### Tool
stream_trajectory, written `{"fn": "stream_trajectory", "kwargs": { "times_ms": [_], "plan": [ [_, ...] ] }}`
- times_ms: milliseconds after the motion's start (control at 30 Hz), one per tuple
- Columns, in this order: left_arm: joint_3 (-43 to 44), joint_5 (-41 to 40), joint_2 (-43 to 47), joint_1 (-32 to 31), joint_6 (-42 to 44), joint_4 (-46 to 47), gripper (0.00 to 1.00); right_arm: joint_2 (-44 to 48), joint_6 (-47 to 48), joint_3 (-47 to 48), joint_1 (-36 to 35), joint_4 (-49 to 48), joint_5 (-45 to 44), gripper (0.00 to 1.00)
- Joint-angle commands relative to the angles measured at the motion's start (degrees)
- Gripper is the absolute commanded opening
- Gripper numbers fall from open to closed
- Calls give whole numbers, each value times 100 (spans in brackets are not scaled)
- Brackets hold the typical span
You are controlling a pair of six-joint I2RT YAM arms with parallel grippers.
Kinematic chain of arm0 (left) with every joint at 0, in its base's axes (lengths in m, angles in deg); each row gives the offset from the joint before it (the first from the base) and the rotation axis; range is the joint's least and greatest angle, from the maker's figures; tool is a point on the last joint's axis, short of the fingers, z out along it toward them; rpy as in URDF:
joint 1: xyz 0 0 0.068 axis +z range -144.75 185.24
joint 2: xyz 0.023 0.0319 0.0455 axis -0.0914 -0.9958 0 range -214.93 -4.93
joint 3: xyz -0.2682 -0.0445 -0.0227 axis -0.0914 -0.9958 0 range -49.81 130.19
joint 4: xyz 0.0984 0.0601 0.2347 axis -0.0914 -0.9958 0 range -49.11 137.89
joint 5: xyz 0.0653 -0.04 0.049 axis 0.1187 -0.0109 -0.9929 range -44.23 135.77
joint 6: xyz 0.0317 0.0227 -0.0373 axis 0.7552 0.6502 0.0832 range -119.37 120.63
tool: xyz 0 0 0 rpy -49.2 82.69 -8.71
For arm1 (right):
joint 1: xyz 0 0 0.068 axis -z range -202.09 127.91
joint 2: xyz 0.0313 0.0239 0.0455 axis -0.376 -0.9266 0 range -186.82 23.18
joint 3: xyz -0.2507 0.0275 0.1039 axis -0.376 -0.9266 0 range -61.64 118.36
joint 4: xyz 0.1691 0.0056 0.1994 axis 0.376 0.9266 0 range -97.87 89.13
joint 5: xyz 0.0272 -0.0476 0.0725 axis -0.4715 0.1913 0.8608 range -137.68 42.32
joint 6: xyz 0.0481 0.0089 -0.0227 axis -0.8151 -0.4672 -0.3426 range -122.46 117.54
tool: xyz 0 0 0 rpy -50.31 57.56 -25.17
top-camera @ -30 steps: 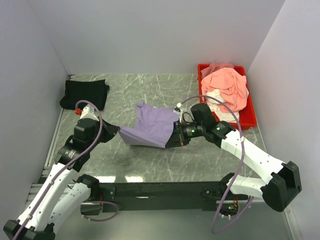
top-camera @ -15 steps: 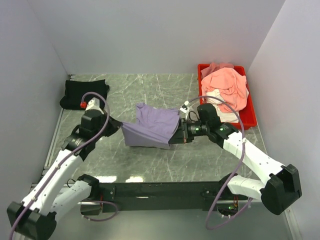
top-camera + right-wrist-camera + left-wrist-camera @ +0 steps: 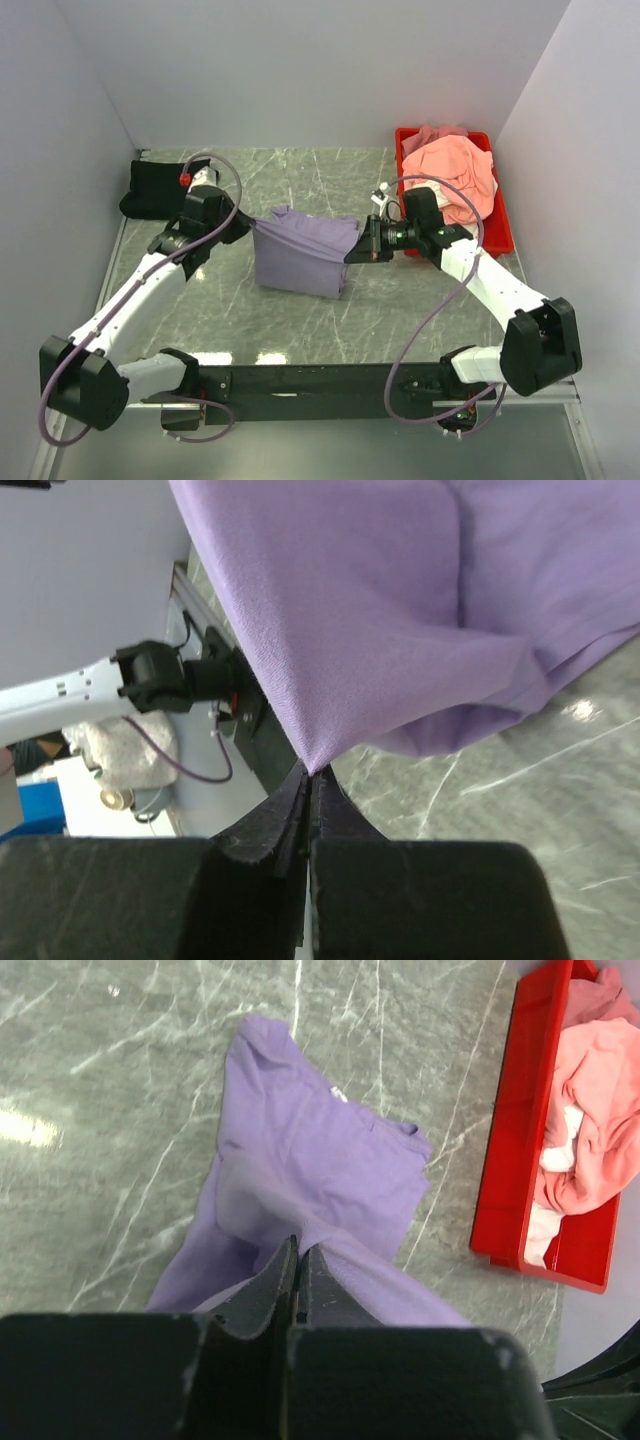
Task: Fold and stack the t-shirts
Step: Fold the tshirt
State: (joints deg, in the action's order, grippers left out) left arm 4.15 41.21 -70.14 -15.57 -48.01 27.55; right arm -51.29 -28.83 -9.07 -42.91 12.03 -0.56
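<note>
The table (image 3: 400,310) is green marble, shut in by walls (image 3: 300,70) on the left, far and right sides. Bare stone shows on the near side of the cloth across the whole width, and also along the far wall between the two corners.

The purple shirt (image 3: 300,258) sits mid-table, the biggest piece of cloth. Its left and right edges are lifted, each one pinched, so a raised span stretches between the arms. The rest drapes down and lies on the stone. Its left edge is well apart from the left wall, and its right edge is near the tray.

The tray (image 3: 503,236) stands in the far right corner along the right wall. The pink shirt (image 3: 455,165) is heaped in it, rising over its rim. The white shirt (image 3: 558,1152) is crumpled below the pink one, mostly hidden.

The black shirt (image 3: 168,187) lies folded in the far left corner, just beside the left wall. A strip of bare table separates it from the purple shirt, and the left arm reaches through that strip.

The left gripper (image 3: 298,1255) has its jaws drawn together with only a sliver between them, clamping a fold of the purple shirt at its left edge. The right gripper (image 3: 308,780) is likewise closed tight, with a point of purple cloth nipped at its very tips on the shirt's right edge. It is held above the table, close to the tray's near left corner.
</note>
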Motion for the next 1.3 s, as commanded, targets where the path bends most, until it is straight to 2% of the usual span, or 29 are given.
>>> {"fn": "stream_trajectory", "kwargs": {
  "times_ms": [0, 367, 667, 967, 1267],
  "plan": [
    [493, -634, -237, 262, 320, 478, 0, -207, 395, 489, 245, 576, 52, 0],
    [1125, -283, -1133, 500, 496, 786, 0, -936, 501, 1184, 675, 769, -254, 0],
    [1854, -28, -2442, 623, 593, 891, 0, -1709, 484, 1747, 895, 691, -633, 0],
    [2865, 183, -3874, 737, 707, 566, 0, -2756, 422, 2643, 992, 743, -887, 0],
    [3297, 342, -4702, 807, 681, 495, 0, -3696, 290, 3276, 1053, 726, -1054, 0]
  ]
}}
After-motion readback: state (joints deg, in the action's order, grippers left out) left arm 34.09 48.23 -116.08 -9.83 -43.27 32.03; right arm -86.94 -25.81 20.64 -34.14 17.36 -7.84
